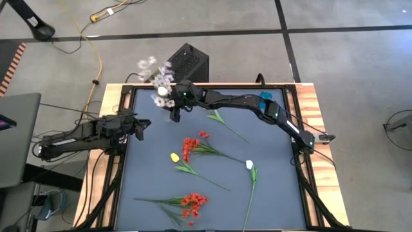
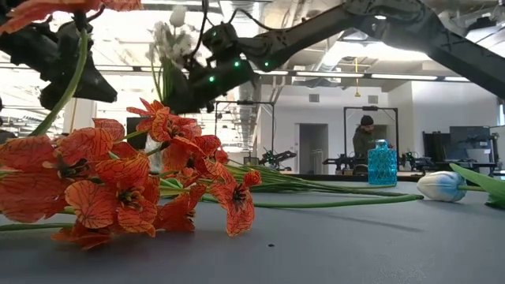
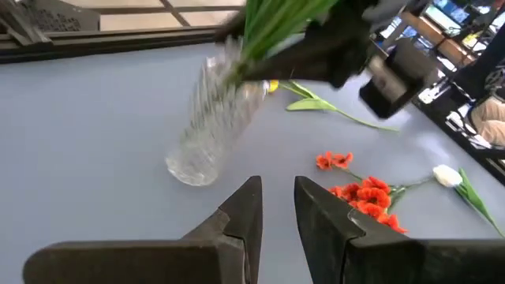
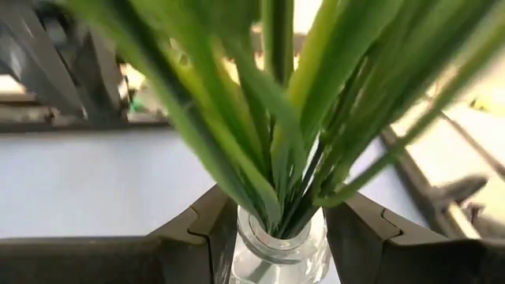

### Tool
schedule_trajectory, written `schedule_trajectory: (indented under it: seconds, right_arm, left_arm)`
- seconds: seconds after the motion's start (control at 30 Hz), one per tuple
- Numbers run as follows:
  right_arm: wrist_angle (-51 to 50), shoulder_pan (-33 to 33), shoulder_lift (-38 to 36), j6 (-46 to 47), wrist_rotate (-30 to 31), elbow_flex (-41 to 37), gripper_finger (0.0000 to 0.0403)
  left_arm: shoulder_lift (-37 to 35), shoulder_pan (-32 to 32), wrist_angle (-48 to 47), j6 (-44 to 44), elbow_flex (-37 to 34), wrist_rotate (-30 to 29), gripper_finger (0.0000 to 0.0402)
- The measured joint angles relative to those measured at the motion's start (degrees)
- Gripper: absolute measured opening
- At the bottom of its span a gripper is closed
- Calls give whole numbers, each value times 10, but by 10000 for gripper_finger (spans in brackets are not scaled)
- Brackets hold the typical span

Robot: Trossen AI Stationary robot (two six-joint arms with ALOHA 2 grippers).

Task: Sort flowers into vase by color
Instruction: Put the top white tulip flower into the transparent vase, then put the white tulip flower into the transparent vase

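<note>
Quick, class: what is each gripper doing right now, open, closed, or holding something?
Left gripper: open, holding nothing, near the table's left side.
Right gripper: holding the glass vase by the neck, up off the table.

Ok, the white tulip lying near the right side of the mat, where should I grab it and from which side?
Take the white tulip on its bare green stem just below the bloom, coming straight down from above. It lies flat on the mat, bloom right by the end of the red flowers' stem, stem running toward the near edge, so set the fingers across the stem.

High view straight down, low view level across table, wrist views close, sharing the vase.
</note>
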Motion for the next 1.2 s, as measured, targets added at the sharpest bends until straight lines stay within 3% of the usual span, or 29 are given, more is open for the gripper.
schedule_trajectory:
  seconds: [0.27, 0.57, 0.9, 1.03, 1.2]
  right_arm:
    - [-15, 19, 2, -20, 31, -1, 188]
    - [-35, 15, 1, 0, 31, -1, 231]
    - [-53, 16, -5, 9, 31, -1, 236]
    - [-72, 12, -15, 19, 17, -1, 237]
    - [-115, 7, -21, 30, -16, 5, 238]
  left_arm:
    - [0, 0, -1, 2, 0, -15, 64]
    - [0, 0, -1, 4, 0, 5, 65]
    - [0, 0, -1, 29, 0, 8, 73]
    - [0, 0, 0, 68, 0, 28, 104]
    - [1, 0, 24, 128, 0, 45, 183]
